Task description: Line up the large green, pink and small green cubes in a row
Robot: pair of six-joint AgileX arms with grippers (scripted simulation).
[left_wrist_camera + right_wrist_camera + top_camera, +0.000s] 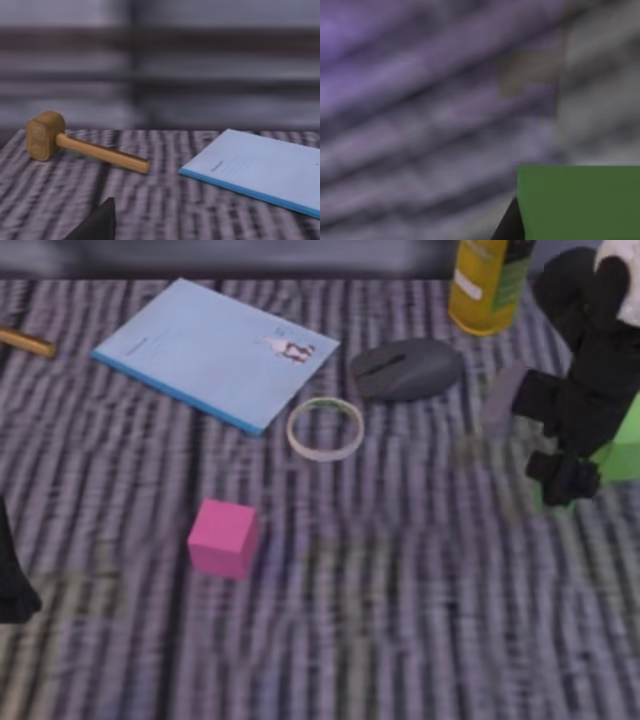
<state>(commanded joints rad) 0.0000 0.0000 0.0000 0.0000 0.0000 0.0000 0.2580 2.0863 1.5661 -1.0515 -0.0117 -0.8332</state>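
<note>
Sitting beside the right tool (566, 480), large green cube (625, 445).

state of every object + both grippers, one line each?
large green cube: on the table's right edge, mostly hidden by the right arm.
pink cube: resting flat on the table, left of centre, untouched.
small green cube: partly visible at the right gripper's fingers.
right gripper: low at the small green cube; grip unclear.
left gripper: parked at the left edge.
notebook: closed, lying flat.
mallet: lying on its side.
yellow bottle: upright.
</note>
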